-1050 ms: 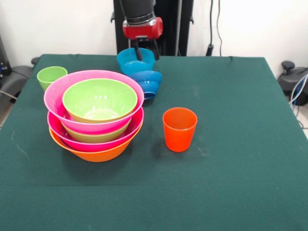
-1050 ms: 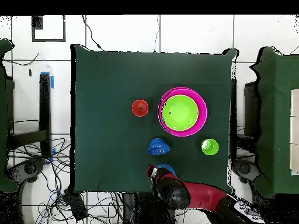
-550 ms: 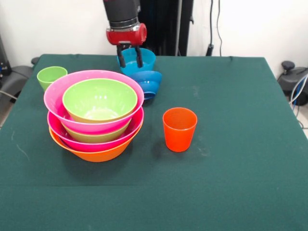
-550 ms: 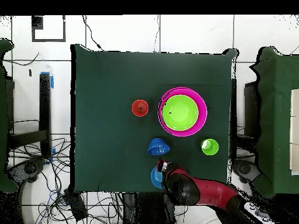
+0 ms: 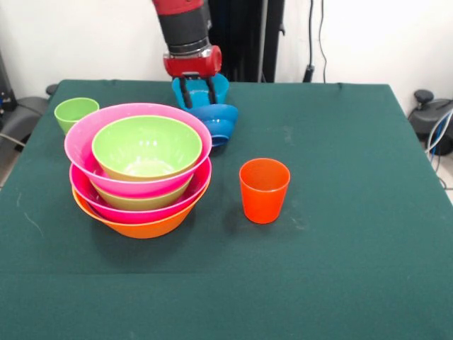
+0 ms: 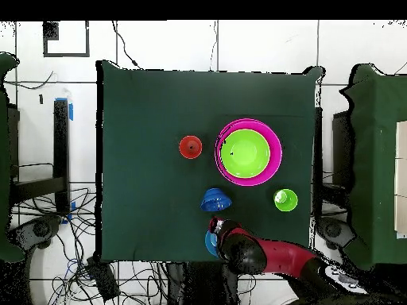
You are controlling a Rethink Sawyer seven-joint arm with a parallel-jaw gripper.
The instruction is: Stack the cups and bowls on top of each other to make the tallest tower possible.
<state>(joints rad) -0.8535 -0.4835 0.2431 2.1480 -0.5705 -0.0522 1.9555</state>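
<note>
While the red and black arm [image 5: 185,28] reaches down at the far edge of the green tabletop [image 5: 340,212], its gripper [image 5: 197,93] hangs over the light blue bowl [image 5: 219,86], with the two dark fingers [image 5: 187,93] parted and pointing into or just in front of that bowl. Whether they touch its rim cannot be told from the front view, and nothing is visibly clamped between them. In the overhead view the arm covers most of the light blue bowl [image 6: 210,242], leaving only a blue sliver at its side.

Just in front of that bowl sits the dark blue bowl [image 5: 216,122], which looks tipped or turned over, its ribbed side facing the camera; the two blue bowls stand apart, with a strip of tabletop between them.

The tower [image 5: 141,170] stands near the dark blue bowl, on the tabletop's left half in the front view. Its base is the large orange bowl [image 5: 141,225], with a pink bowl [image 5: 148,210] nested in it, then a green bowl [image 5: 138,195], a second pink bowl [image 5: 81,142] and a second green bowl [image 5: 146,145] on top, all upright.

The orange-red cup [image 5: 264,190] stands upright alone, apart from the tower. The light green cup [image 5: 75,112] stands upright behind the tower, near the tabletop's far corner.
</note>
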